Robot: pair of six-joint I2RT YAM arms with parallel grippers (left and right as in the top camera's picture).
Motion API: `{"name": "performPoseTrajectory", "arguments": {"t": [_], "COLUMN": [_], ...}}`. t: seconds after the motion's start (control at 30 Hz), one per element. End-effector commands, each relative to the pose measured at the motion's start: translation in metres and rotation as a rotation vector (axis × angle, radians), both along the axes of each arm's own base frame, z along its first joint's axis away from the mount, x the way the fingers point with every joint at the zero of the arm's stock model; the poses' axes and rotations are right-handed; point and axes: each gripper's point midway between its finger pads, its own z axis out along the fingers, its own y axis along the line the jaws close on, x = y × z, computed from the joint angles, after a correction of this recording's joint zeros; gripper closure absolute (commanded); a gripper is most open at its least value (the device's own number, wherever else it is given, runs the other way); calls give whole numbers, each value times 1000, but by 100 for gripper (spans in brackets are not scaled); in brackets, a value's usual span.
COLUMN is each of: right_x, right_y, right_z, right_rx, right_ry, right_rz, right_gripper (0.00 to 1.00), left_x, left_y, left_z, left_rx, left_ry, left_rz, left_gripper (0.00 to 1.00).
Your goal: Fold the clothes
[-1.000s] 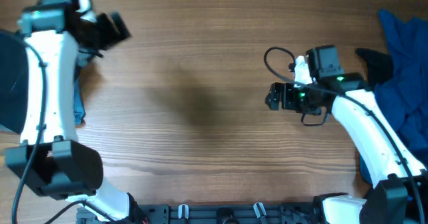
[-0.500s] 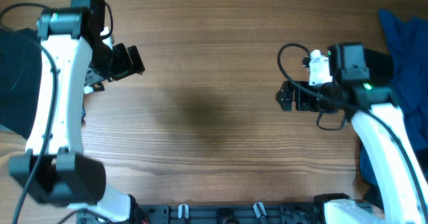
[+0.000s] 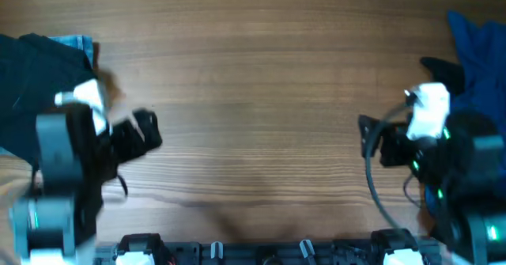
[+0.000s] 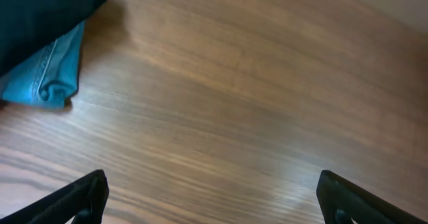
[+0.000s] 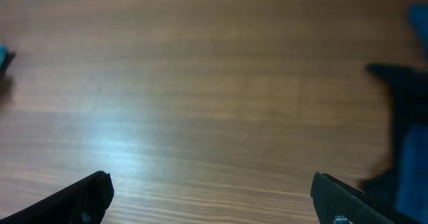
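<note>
Left gripper (image 3: pixel 149 130) seemingly back; wooden table (image 3: pixel 253 75).

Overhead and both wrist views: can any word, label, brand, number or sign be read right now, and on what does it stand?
No readable text in any view.
Plain black garment: no print or tag shows.
Light blue denim-like piece: only stitching, no label.
Royal blue garment: no marking visible.
White-and-black left arm and right arm: blurred from overhead; no lettering can be made out.
</note>
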Motion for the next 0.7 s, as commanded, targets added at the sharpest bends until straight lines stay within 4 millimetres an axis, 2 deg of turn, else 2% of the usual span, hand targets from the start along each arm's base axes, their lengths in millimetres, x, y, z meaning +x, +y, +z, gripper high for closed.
{"name": "performPoseTrajectory", "arguments": {"t": [0.0,0.13,0.3,0.67], "right_x": [-14,-21,-25,-28], "right_y": [-16,-16,-13,-9], "right_z": [6,5,0,-4], "right_rx": [-58,-59,-50,-35], "right_ry": [-59,-56,-27,-9], "right_rz": [-58,-57,-44,-20], "right_gripper": [1,0,0,0], "left_x": [-26,-43,-53,-56], "left_y": [0,0,0,0], "left_z": [-10,2,-1,-5], "left_rx": [-7,-6,-6,-6], "left_ry": [-66,-149,-141,-119], "left_rz": [18,17,17,18], "left_gripper": [0,0,0,0]}}
